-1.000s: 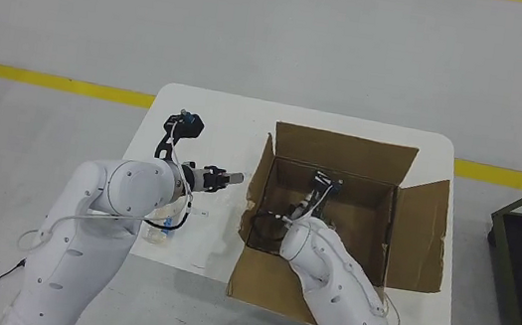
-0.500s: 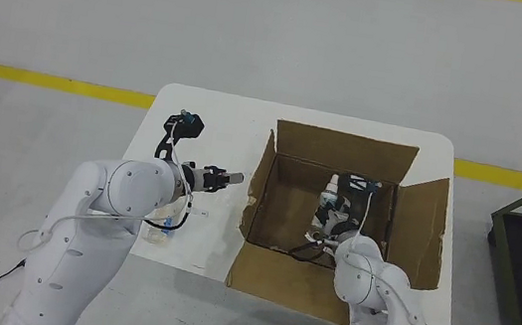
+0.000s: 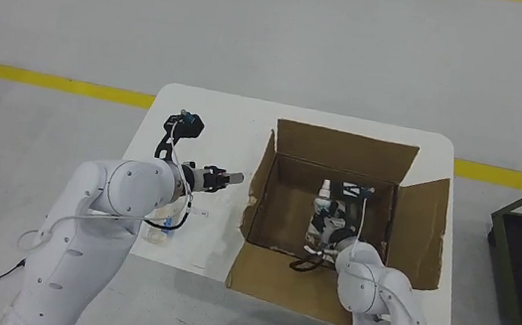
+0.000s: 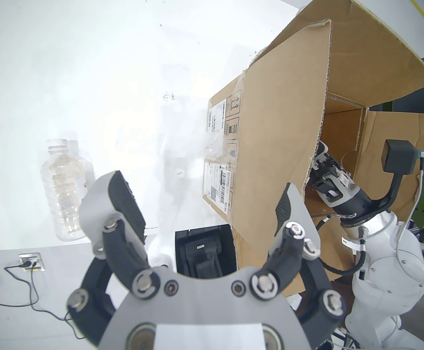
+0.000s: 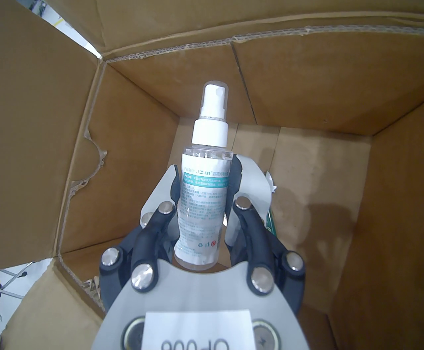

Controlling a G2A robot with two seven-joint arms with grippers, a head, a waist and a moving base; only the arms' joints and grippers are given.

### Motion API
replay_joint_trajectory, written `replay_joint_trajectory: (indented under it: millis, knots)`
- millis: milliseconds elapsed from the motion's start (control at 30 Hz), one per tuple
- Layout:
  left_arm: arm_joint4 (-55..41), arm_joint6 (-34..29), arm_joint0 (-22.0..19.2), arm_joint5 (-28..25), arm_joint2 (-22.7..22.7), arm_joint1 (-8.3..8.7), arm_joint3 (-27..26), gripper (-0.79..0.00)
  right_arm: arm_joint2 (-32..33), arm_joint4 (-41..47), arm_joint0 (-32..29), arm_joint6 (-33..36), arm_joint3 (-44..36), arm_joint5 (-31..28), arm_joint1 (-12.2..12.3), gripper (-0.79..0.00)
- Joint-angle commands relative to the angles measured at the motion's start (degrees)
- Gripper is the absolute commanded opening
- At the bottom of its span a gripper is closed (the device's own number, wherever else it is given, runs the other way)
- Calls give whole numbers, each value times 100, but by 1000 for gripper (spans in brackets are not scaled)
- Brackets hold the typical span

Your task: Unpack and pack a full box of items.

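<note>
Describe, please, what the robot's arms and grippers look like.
The left arm and right arm have smooth, rounded white shells. The left gripper and right gripper each have a grey metal base plate with silver screws, black linkages and grey fingers with black ribbed pads. A black cable and a black camera sit at the right wrist.

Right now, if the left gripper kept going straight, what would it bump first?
Probably the labelled outer wall of the brown cardboard box; the open left gripper points straight at it, though depth is unclear.
</note>
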Motion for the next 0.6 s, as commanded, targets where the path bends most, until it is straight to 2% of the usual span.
replay_joint_trajectory:
  millis: [0, 233, 567]
  knots:
    - [0, 0, 0, 0, 0, 0, 0, 0, -5, -64, -24, -96, -81, -59, 5, -785]
    - [0, 0, 0, 0, 0, 0, 0, 0, 182, -231, -290, -253, -585, -234, 47, -785]
    - [0, 0, 0, 0, 0, 0, 0, 0, 198, -198, -299, -252, -592, -224, 47, -785]
